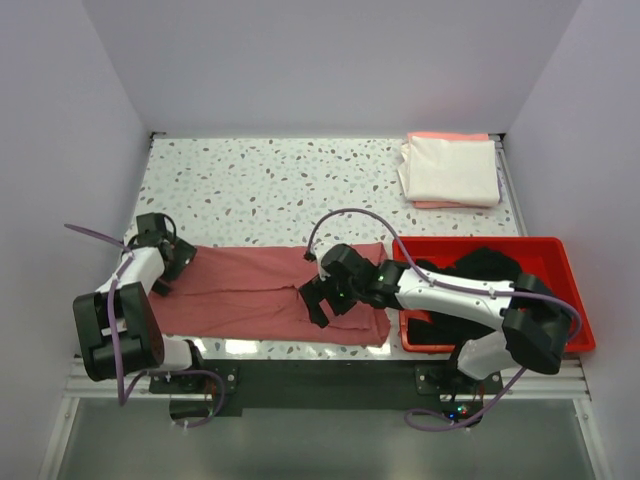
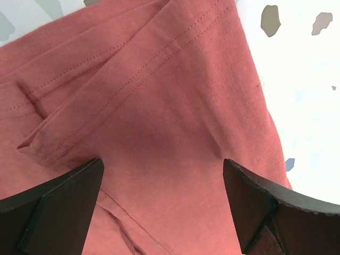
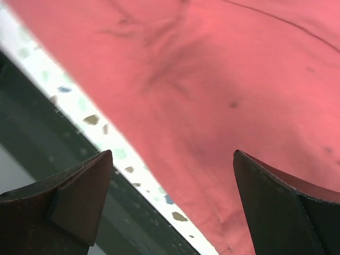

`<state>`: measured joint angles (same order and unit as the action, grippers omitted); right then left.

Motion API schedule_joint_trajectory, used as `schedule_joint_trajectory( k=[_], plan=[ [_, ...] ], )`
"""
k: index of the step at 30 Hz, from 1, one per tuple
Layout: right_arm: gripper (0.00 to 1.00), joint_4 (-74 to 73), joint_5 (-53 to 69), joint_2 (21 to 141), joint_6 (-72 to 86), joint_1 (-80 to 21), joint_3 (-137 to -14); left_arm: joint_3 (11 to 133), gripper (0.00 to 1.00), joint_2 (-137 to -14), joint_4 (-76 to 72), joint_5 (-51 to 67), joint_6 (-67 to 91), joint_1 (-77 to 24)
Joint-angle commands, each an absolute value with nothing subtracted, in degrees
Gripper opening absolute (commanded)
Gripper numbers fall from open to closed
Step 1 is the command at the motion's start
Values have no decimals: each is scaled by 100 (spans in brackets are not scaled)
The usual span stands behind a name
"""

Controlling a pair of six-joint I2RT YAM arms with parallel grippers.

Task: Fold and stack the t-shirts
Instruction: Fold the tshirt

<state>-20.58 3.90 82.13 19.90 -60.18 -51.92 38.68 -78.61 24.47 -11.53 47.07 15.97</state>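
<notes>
The dusty rose-red t-shirt (image 1: pixel 262 290) lies as a long flat band along the near edge of the table. My left gripper (image 1: pixel 168 268) is open over its left end; seams and a hem fold of the shirt (image 2: pixel 175 106) show between the fingers. My right gripper (image 1: pixel 318 298) is open over the shirt's near right part, right at the cloth's (image 3: pixel 223 90) near edge. A folded cream-white t-shirt (image 1: pixel 450 168) lies on a peach-pink one (image 1: pixel 432 137) at the far right. A black t-shirt (image 1: pixel 478 266) lies crumpled in the red tray (image 1: pixel 572 300).
The speckled table (image 1: pixel 270 185) stretches behind the shirt. The table's near edge and a dark rail (image 3: pixel 32 143) lie just beside my right fingers. Grey walls enclose the table on three sides.
</notes>
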Motion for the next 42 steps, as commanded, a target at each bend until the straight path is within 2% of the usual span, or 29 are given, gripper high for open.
schedule_joint_trajectory(
  k=[1,5,11,14,20,26,34,42],
  plan=[
    [99,-2417,-571,8095,2636,-5775,-5204,3814,100,-7638,2505,-1213,4649,1600],
    [99,-2110,-9,7867,3111,-5116,-4783,4104,100,-7279,2426,-440,4237,1425],
    [99,-2153,176,7857,3260,-5063,-4641,4403,100,-6390,2014,-27,4237,467],
    [99,-2136,149,7831,3523,-5045,-4440,4386,100,-6407,1960,307,4184,45],
    [99,-1916,238,7822,3735,-4983,-4113,4254,100,-6908,1987,18,3991,-1255],
    [99,-1741,246,8191,3438,-4554,-4245,3806,100,-6935,1855,18,3981,-1406],
    [99,-1722,432,9587,2884,-3702,-5166,3656,100,-6794,1863,-26,4131,-1424],
    [99,-2425,53,11327,2022,-3121,-7486,3665,100,-6785,2083,-114,4122,-1433]
  ],
)
